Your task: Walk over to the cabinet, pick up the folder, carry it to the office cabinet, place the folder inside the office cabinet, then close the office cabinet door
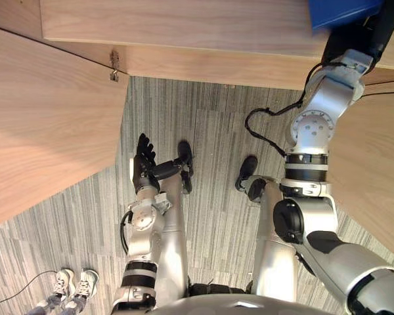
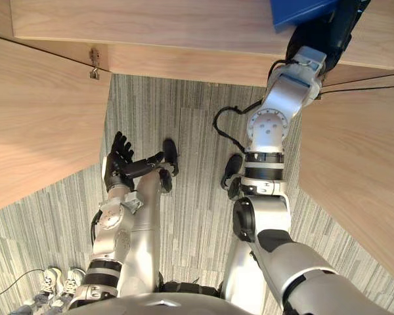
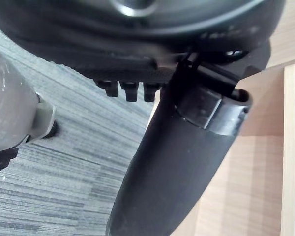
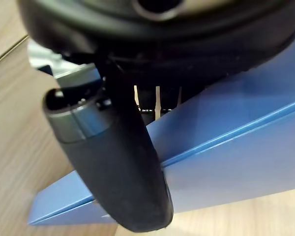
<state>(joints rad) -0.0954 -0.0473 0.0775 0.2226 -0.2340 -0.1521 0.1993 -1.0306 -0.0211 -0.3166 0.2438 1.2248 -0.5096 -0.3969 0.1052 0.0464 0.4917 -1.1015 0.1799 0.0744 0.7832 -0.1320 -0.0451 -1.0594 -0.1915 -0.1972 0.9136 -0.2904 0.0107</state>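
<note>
Folder [image 1: 341,12], blue, was pinched btw thumb and fingers of right hand [image 1: 371,29], over the wooden cabinet [image 1: 184,26]. Left hand [image 1: 144,164] hung w/ fingers spread, above carpet floor [image 1: 210,118].

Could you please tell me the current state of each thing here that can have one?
folder: held by the right hand.
right hand: shut on the folder, thumb across it.
left hand: open, fingers straight, empty.
cabinet door: appears swung open.
</note>
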